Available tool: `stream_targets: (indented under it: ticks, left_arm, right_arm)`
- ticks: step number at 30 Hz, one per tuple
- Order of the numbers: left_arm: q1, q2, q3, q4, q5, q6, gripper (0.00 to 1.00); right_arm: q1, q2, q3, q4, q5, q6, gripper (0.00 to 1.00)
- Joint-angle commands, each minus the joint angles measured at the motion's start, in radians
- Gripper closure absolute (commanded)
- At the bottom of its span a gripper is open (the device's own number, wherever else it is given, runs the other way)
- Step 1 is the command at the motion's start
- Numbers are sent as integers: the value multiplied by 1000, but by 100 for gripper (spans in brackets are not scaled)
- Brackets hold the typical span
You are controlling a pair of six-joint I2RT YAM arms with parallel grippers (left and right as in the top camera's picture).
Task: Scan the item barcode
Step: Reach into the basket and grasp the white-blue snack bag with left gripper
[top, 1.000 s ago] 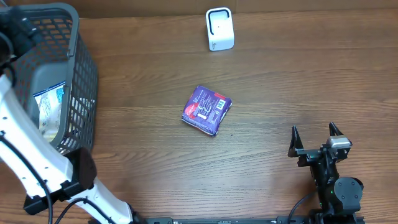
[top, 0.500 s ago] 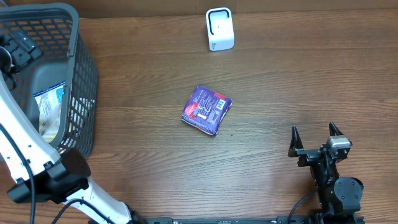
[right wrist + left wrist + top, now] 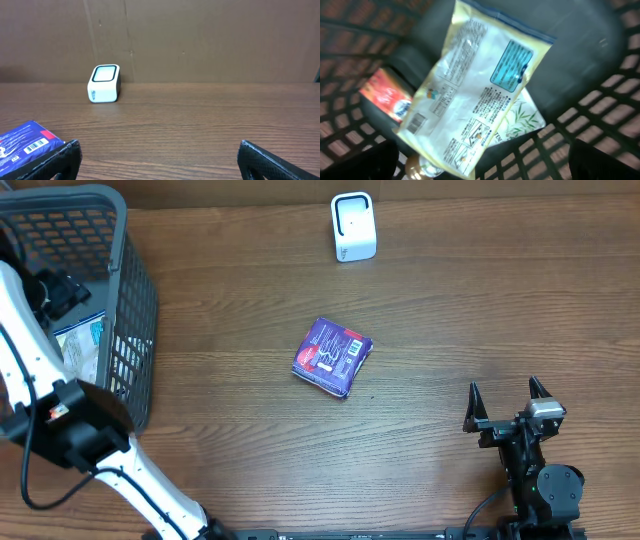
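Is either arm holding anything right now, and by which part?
Nothing is held. Left tool open above the pouch in the basket; right tool open, apart from the purple pack.

All we've got around here is a dark brown wood-grain table [image 3: 480, 310] filling nearly the whole overhead view, plus a plain brown wall [image 3: 210, 40] with a faint vertical seam standing right at its far edge, everything pretty evenly lit.
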State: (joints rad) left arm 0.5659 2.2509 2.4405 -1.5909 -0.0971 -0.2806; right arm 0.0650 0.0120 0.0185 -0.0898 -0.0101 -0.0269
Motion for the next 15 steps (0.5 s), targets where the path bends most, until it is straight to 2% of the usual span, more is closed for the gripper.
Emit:
stream_targets:
  ticks: [1,15]
  left_arm:
    - [-5,53,-6,-18,25,12,0]
    - [-18,164,-71,-99,-26,11,0]
  right_arm:
    - [-7,-9,-10,5,9,-7,0]
    - [-7,-9,-10,5,9,-7,0]
